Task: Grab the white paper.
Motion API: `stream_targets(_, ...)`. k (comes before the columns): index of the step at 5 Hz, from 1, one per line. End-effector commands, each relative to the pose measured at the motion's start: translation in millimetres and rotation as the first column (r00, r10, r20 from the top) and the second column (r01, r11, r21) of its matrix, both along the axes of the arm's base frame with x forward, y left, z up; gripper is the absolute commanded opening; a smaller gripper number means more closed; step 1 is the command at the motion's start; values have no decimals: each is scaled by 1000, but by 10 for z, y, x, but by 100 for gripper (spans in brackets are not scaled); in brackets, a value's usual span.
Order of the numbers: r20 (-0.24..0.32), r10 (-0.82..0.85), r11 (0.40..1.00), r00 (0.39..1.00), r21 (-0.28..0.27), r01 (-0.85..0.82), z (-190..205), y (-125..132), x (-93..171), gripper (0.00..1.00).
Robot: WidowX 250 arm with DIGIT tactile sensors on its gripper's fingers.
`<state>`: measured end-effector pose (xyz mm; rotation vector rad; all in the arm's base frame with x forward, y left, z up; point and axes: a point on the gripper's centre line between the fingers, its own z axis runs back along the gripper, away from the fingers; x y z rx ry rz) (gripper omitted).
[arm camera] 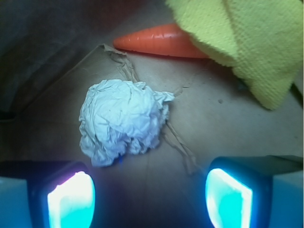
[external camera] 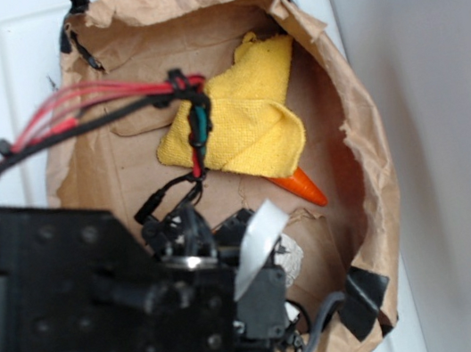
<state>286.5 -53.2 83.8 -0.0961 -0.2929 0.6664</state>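
**Inspector:** Pincer (arm camera: pixel 149 199) status: spread wide, nothing between its two pads, which sit at the lower left and lower right of the wrist view. It hangs above the floor of the brown paper bag (arm camera: pixel 228 128).

**Reviewer:** And the target?

**Inspector:** White paper (arm camera: pixel 124 122), a crumpled ball, lies left of centre in the wrist view, on the bag floor, apart from both pads. It sits nearer the left pad (arm camera: pixel 71 199) than the right pad (arm camera: pixel 228 199). In the exterior view only a sliver of it (external camera: pixel 290 255) shows, at lower centre, behind the arm.

**Reviewer:** Risks, left to right?

**Inspector:** First, offset. In my judgement a straight descent could land the left pad on the ball's edge and push it aside rather than bracket it. Second, the bag floor is creased just right of the ball; a pad dragging there may snag the brown paper and lift the bag with the catch. Third, the orange carrot (arm camera: pixel 159 42), upper centre, is near but apart from the ball; an overshoot forward could nudge it. Fourth, the yellow cloth (arm camera: pixel 247 42), upper right, overlaps the carrot's end and is well apart from the ball; low risk.

**Reviewer:** Anything else?

**Inspector:** The ball looks light and springy; a shallow pinch may let it slip.
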Motion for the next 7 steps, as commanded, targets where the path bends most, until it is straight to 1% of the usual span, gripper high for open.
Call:
stream_targets(1, 40, 27, 999, 999, -26, -26, 66, 71, 219, 100)
stream_targets(2, 55, 30, 998, 998, -55, -27, 66, 131, 298, 100)
stream_targets(3, 60, 39, 998, 997, -57, -36, 83, 172, 417, 100)
stream_targets(5, 22, 81, 997, 996, -3, -81, -45, 277, 592, 100)
stream_targets(6, -31, 90, 996, 995, 6, -90, -133, 311, 651, 100)
stream_targets(7, -21, 102, 995, 995, 17, -102, -150, 304, 628, 0)
